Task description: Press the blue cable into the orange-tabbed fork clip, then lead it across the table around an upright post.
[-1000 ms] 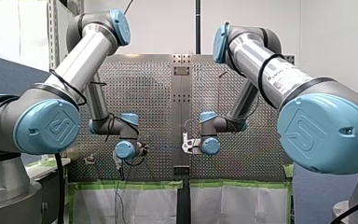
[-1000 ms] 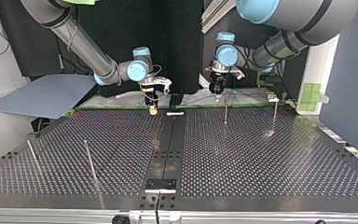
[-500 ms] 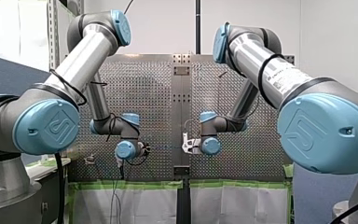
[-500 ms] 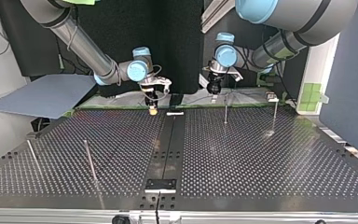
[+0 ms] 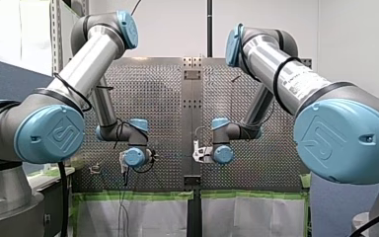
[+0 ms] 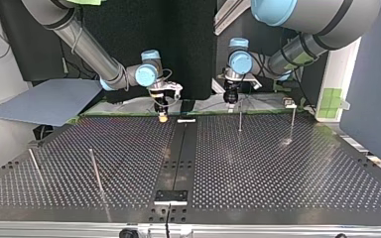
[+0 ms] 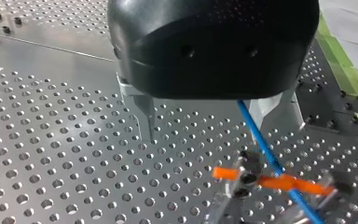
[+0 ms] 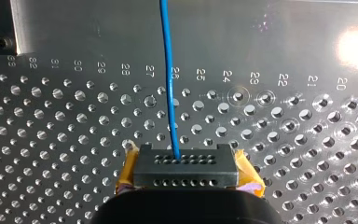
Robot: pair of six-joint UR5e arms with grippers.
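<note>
Right gripper point(image 8: 179, 164) clamped on blue cable point(image 8: 168, 70), left gripper point(image 7: 214, 129) spread open above orange-tabbed fork clip point(image 7: 260, 180) where the cable crosses; advisable: hold the cable taut, press straight down over the slot.

both arms reach over the perforated table point(image 5: 163, 89), my left arm point(image 5: 86, 64) and my right arm point(image 5: 276, 64) with wrists low either side of the centre strip point(image 5: 192, 123), green tape point(image 5: 143, 195) along its bottom edge
</note>
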